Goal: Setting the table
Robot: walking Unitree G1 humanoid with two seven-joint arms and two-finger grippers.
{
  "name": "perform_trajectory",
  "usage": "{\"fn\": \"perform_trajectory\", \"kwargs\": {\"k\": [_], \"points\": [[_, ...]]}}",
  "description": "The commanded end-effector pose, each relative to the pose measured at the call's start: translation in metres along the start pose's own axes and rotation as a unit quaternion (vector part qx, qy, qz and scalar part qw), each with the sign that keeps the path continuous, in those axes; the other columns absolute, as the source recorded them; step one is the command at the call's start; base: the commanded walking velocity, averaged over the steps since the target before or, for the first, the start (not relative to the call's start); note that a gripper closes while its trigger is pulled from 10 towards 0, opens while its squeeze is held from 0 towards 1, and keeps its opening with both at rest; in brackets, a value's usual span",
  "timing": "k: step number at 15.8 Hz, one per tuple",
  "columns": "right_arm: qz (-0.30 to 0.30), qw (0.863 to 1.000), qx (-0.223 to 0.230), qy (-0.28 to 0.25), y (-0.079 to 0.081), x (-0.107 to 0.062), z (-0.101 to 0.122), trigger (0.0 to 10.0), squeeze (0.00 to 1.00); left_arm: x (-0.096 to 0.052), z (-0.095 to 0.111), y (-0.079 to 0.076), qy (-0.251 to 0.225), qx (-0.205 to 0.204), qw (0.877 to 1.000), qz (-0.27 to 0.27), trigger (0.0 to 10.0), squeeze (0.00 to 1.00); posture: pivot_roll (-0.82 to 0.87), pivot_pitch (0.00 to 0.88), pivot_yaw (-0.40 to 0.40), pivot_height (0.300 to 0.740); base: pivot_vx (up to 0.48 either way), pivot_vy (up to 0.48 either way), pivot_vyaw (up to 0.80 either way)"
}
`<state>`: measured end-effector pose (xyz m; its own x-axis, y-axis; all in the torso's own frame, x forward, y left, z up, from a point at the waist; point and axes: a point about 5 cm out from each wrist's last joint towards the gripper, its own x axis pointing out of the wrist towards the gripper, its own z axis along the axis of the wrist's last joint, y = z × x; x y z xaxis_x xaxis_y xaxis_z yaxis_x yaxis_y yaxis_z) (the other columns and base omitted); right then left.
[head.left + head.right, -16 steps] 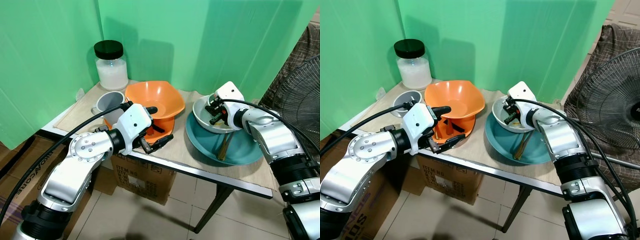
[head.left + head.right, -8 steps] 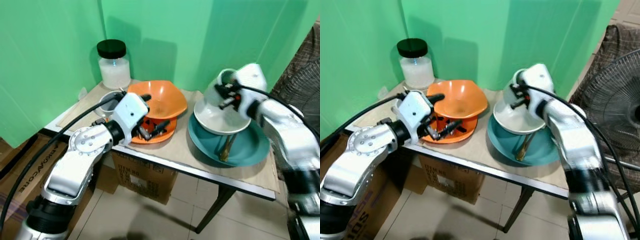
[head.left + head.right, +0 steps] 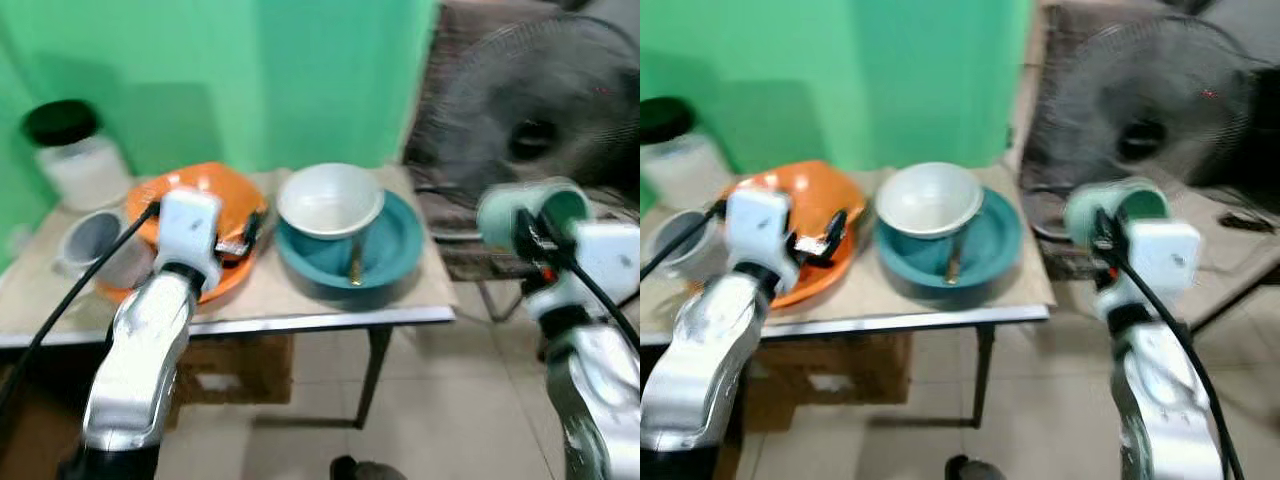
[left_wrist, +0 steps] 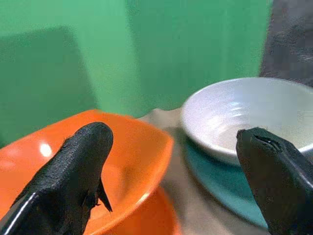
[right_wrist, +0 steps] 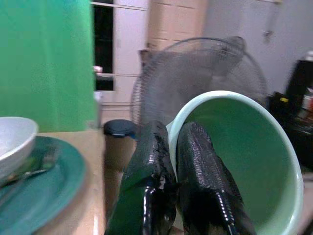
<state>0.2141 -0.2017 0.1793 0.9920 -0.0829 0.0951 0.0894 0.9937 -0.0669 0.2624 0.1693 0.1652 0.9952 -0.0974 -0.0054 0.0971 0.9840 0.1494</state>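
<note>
My right hand [image 5: 168, 147] is clamped on the green cup [image 3: 520, 212] rim, held off the tabletop [image 3: 300, 300]. My left hand [image 4: 171, 161], fingers apart, hovers over the orange bowl [image 3: 215, 190].

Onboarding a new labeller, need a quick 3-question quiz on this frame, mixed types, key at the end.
1. True or false: the right gripper is shut on the rim of a green cup.
2. What does the white bowl sit on: A) orange bowl B) teal plate C) bare table?
3. Which gripper hovers open by the orange bowl?

Key: 1 true. 2 B, the teal plate. 3 the left gripper.
</note>
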Motion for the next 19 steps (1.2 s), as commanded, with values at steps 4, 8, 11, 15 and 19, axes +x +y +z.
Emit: {"fn": "perform_trajectory", "kwargs": {"k": [4,8,11,15,19], "points": [[-0.014,1.0,-0.013,0.004,-0.007,0.002,-0.006,10.0,0.0,-0.003,0.0,-0.004,0.0,0.003,1.0,-0.02,10.0,0.0,0.03,0.0,-0.024,0.74,0.0,0.0,-0.78],[-0.015,1.0,-0.002,0.021,-0.005,0.004,-0.018,10.0,0.0,-0.01,-0.011,-0.001,0.04,0.019,0.997,-0.064,10.0,0.0,0.04,0.0,-0.016,0.74,0.0,0.0,-0.78],[0.003,1.0,0.0,0.024,0.005,0.0,-0.016,10.0,0.0,-0.011,-0.017,0.009,0.059,0.012,0.997,-0.057,10.0,0.0,0.03,0.0,-0.004,0.74,0.0,0.0,-0.78],[0.007,1.0,0.0,0.031,0.009,0.002,-0.02,10.0,0.0,0.003,-0.004,0.01,0.003,0.03,0.999,-0.014,10.0,0.0,0.04,0.0,-0.018,0.74,0.0,0.0,-0.78],[-0.007,0.999,-0.005,0.041,0.005,0.004,-0.021,10.0,0.0,0.007,-0.003,-0.005,0.0,0.005,0.999,-0.053,10.0,0.0,0.01,0.0,-0.001,0.74,0.0,0.0,-0.78]]}}
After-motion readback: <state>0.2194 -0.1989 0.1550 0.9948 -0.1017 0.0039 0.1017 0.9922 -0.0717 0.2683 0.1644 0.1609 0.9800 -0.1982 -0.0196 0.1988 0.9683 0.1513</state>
